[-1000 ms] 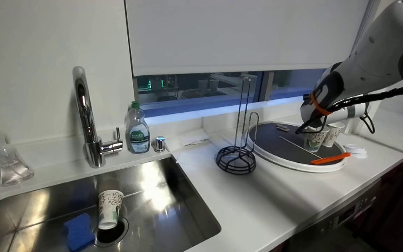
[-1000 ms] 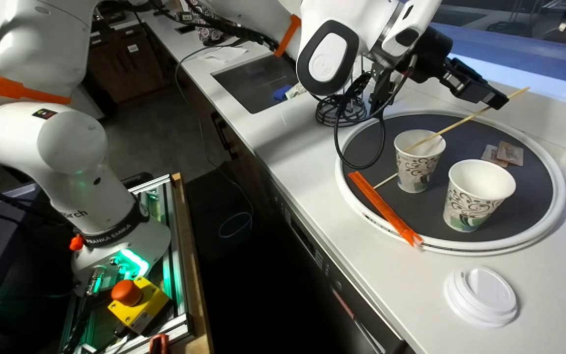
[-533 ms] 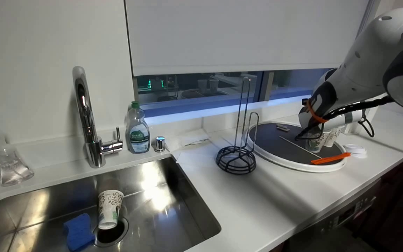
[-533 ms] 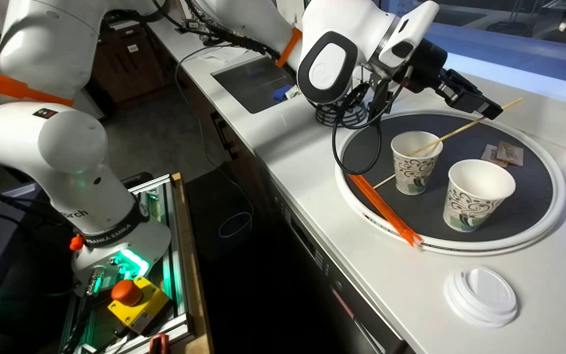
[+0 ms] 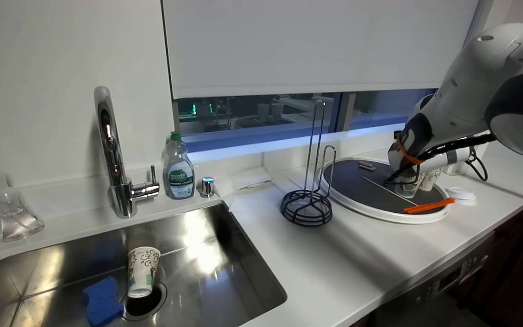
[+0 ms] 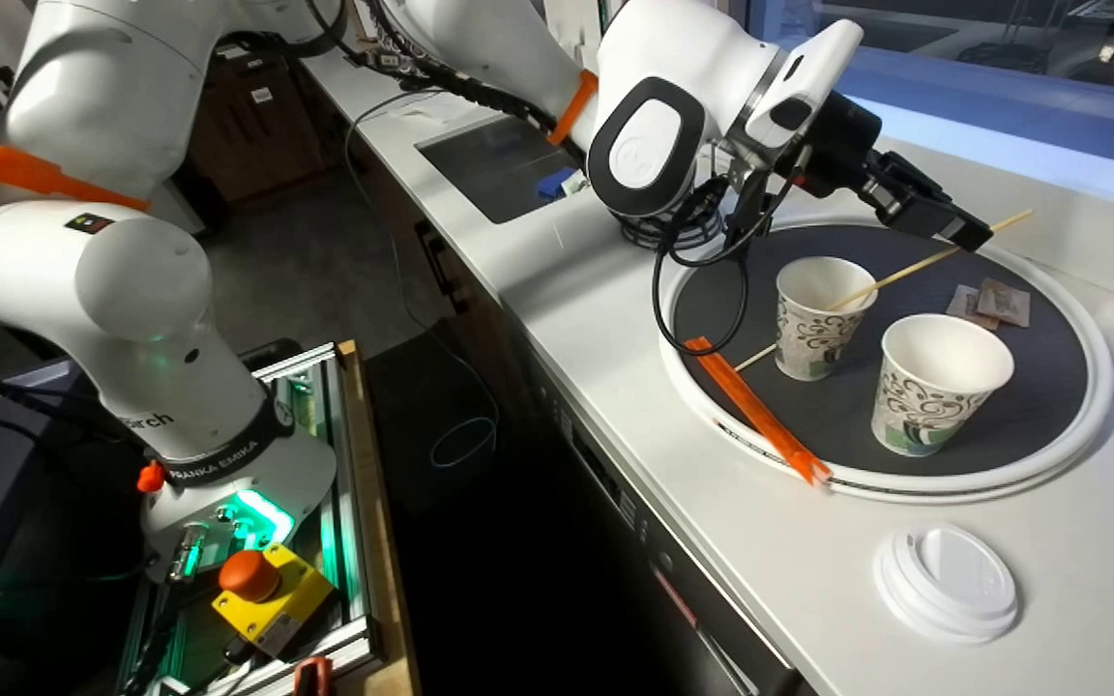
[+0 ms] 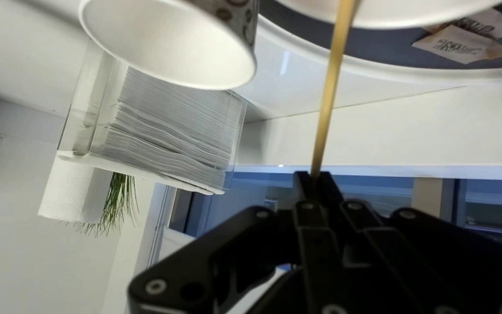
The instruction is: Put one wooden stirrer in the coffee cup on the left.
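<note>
Wooden stirrer (image 7: 331,87), paper cup (image 6: 812,331), metal sink (image 5: 207,277) (glossy)

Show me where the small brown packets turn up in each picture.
In an exterior view: packets, right of the picture's middle, near the upper rim of the tray.
In an exterior view: packets, well right, just above mid-height, on the tray.
In the wrist view: packets, near the top right corner.
Shared landmark: the white-rimmed tray, only partly in the wrist view.

The gripper (image 6: 971,233) held one stirrer (image 7: 329,87); lower than the gripper were two paper cups (image 6: 813,338) (image 6: 924,401), a second stirrer (image 5: 388,190) and two sachets (image 6: 1005,303) (image 6: 965,305); well apart, a third cup (image 5: 142,271).
</note>
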You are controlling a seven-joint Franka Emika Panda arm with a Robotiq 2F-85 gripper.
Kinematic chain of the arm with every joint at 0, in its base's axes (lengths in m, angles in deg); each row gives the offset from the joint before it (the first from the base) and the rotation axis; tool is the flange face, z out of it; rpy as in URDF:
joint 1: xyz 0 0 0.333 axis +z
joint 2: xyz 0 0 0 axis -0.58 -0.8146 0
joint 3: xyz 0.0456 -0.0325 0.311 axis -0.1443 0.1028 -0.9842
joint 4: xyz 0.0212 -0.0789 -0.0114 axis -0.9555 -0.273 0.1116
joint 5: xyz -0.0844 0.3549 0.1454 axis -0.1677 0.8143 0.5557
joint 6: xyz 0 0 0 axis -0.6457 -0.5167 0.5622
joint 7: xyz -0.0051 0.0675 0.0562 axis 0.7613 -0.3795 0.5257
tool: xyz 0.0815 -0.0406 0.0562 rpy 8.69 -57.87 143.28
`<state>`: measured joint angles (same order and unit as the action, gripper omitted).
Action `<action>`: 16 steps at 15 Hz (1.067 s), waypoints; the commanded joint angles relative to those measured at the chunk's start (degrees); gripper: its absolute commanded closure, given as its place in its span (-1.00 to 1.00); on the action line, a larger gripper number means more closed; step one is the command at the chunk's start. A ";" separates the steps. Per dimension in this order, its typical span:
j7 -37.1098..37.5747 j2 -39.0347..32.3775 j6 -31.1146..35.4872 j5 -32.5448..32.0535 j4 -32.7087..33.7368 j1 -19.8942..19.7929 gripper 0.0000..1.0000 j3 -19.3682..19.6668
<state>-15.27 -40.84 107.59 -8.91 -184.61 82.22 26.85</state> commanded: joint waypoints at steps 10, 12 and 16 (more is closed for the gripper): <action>1.12 -1.50 0.29 1.65 -0.40 1.00 -0.84 1.10; 0.98 -0.75 0.54 1.51 -0.57 1.10 -1.00 1.28; 0.06 2.17 0.69 0.63 -1.00 1.24 -1.00 1.14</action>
<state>-14.51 -41.35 107.59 -8.85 -184.48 82.69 28.04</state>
